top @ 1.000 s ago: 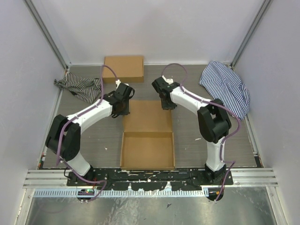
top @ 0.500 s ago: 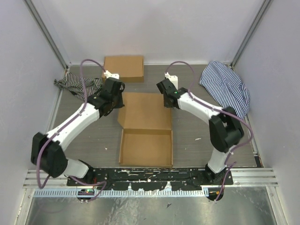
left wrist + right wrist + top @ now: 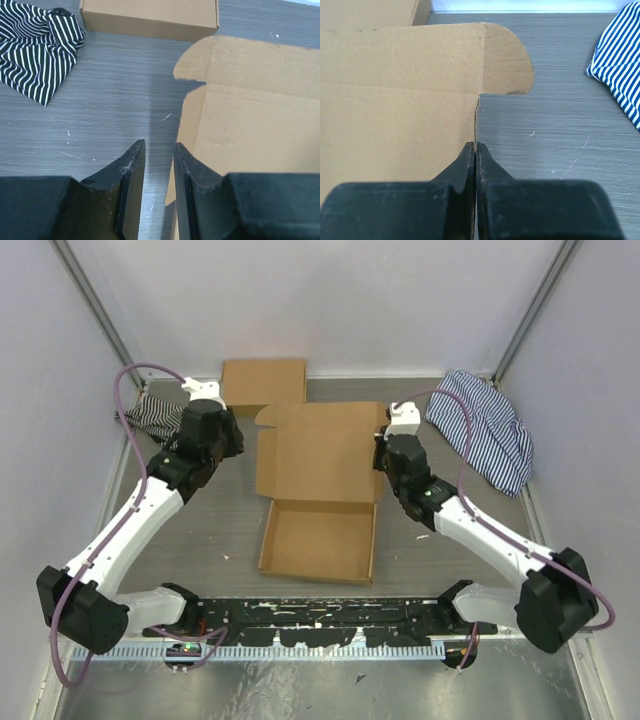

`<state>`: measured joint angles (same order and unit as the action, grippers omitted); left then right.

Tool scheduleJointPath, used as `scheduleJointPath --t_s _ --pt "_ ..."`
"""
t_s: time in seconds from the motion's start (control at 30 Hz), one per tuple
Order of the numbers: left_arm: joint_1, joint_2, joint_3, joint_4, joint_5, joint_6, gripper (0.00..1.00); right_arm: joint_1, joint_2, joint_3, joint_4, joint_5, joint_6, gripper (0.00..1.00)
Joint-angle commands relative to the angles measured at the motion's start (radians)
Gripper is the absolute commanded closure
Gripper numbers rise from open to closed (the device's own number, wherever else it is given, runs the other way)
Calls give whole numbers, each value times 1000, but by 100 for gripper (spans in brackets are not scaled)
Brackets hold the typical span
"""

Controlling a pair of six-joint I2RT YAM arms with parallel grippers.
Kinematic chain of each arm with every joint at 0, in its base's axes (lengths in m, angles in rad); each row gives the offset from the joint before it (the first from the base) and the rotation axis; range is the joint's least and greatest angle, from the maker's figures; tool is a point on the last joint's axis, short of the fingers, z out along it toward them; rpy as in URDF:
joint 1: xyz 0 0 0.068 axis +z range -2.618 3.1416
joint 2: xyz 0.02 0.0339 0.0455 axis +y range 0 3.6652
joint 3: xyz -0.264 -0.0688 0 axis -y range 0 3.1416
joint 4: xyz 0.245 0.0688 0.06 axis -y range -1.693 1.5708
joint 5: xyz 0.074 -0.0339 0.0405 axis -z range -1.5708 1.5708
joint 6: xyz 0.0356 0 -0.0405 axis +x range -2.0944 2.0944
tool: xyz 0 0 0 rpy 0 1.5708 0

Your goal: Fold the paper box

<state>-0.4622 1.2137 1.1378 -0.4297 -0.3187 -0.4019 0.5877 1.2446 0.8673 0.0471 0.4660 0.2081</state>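
Paper box (image 3: 318, 465), lid edges beside left fingers (image 3: 131, 176) and closed right fingers (image 3: 466, 163)

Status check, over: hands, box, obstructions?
Left hand open, beside lid. Right hand shut at lid's right edge. Paper box open, lid folded back. Nothing blocking.

1. No text, label, brand, number or sign can be read in any of the views.
2. The paper box (image 3: 318, 455), which reaches both grippers' fingertips, shows only plain brown cardboard.
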Motion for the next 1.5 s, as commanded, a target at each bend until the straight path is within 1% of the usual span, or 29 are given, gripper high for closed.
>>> scheduleJointPath --t_s 0.0,0.07,0.13,0.23,0.27,0.37,0.43,0.6,0.77,0.9,1.03,1.17,1.23,1.37,1.47 --pt "39 6 -9 83 77 49 61 1 -158 -118 248 -122 -106 99" --pt "62 22 -4 107 115 64 58 2 -220 -188 317 -160 -136 99" --pt "85 36 -2 136 168 65 55 3 -272 -238 346 -194 -162 99" --pt "124 47 -6 196 269 65 52 3 -311 -258 330 -238 -178 99" --pt "135 48 -5 208 304 64 51 2 -320 -260 319 -286 -179 99" --pt "150 83 10 224 405 73 51 3 -339 -255 291 -325 -174 99" --pt "152 90 14 224 439 86 52 3 -353 -255 283 -336 -171 99" --pt "153 66 -25 230 451 82 56 3 -378 -236 244 -342 -164 99" --pt "153 31 -59 214 455 79 57 3 -385 -224 226 -343 -166 99" --pt "152 48 -54 178 392 91 57 3 -392 -222 218 -357 -164 99" --pt "153 48 -62 190 340 98 54 3 -409 -221 199 -360 -167 99" --pt "154 45 -77 226 344 99 53 4 -437 -226 180 -367 -165 99" --pt "154 37 -92 255 369 104 53 2 -449 -229 175 -369 -164 99" --pt "154 -4 -159 361 449 106 53 3 -460 -223 153 -370 -164 99" --pt "154 -46 -227 447 472 94 53 2 -462 -221 142 -366 -161 99"
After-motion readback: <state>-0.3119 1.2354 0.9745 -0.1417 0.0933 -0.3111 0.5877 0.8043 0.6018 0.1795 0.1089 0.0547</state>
